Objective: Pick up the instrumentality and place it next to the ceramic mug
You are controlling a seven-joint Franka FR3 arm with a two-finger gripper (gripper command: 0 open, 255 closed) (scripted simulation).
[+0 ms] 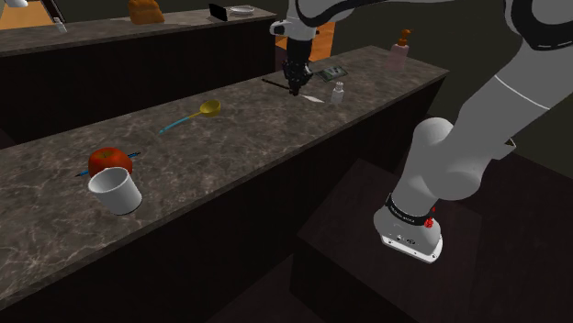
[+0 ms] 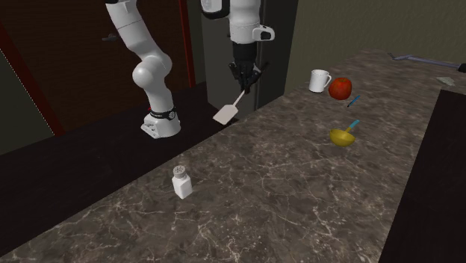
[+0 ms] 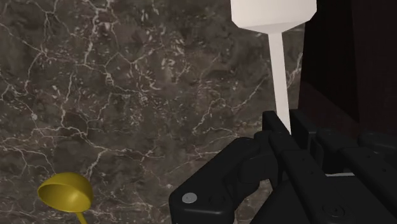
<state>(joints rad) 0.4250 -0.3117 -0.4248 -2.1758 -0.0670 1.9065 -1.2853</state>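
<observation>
Both fingers of the black gripper [image 2: 245, 85] clamp the white flat spatula [image 2: 226, 113]; carry it high over the yellow scoop [image 2: 342, 137] to the white mug [image 2: 320, 80].

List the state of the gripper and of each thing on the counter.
spatula: held by its handle, blade slanting down.
gripper: shut on the spatula.
mug: upright, beside the red fruit.
ladle: lying on the counter, free.
shaker: upright, free.
</observation>
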